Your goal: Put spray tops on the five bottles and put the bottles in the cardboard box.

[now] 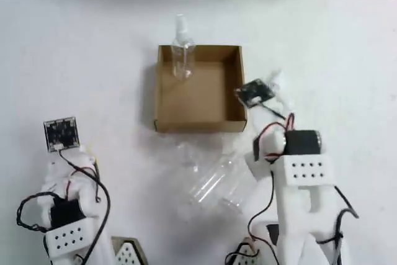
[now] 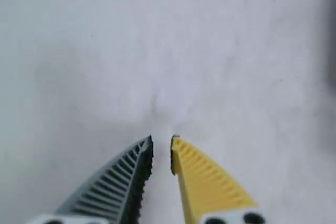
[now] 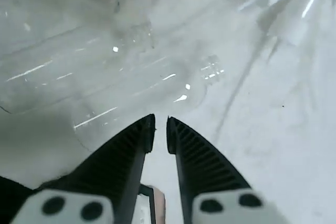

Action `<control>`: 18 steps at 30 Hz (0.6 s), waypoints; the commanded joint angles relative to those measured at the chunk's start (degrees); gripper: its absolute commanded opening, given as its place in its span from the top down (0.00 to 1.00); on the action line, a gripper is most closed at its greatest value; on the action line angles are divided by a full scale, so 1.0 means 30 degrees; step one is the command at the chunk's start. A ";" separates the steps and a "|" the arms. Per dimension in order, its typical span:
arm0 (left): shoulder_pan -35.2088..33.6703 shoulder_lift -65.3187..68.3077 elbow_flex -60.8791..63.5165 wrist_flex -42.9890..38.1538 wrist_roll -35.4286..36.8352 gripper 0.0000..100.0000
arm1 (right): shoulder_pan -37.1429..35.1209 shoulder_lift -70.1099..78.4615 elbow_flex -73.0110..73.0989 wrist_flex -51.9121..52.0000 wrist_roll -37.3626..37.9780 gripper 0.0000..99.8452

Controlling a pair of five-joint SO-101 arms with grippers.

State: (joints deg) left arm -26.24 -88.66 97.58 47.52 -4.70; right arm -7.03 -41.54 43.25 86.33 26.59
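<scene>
Since its two black ribbed fingers are pressed almost together, with only a slit between them and nothing pinched, the right hand is not yet set to take anything. Just past its fingertips a clear plastic bottle lies on its side, close against a second clear bottle. Its threaded neck looks bare of a top and points away at a slant, so the long axis runs obliquely across the line of the fingers.

In the high view these lying bottles sit at 6 o'clock from the open brown cardboard box, and their lengths run roughly from 8 to 2 o'clock. The right arm stands close at their 3 o'clock. The left hand is well apart at 9 o'clock, its grey and yellow fingers likewise all but closed on nothing, above bare surface. I judge the right arm the nearer one; it would need to spread its fingers and square up across a bottle's body.

One upright bottle with a white spray top stands at the box's 11 o'clock corner, apparently inside it. The white desk carries everything, and grey upholstered shapes line its 12 o'clock edge.
</scene>
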 commanded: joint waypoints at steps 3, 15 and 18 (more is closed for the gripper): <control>-0.0073 0.2505 -0.2637 0.0703 -0.0967 0.92 | -0.0864 0.0601 -0.0762 0.0190 0.0176 0.98; -0.1744 1.7421 -0.8908 -0.4161 -0.1143 0.92 | -0.3736 0.0777 -0.0762 0.0425 0.0557 0.98; -0.2330 1.9971 -1.0784 -0.4015 -0.1143 0.92 | -0.5084 0.0777 -0.0762 0.0278 0.0557 0.98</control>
State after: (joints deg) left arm -30.73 -38.90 74.46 37.05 -8.04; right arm -18.64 -39.25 43.25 86.95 27.65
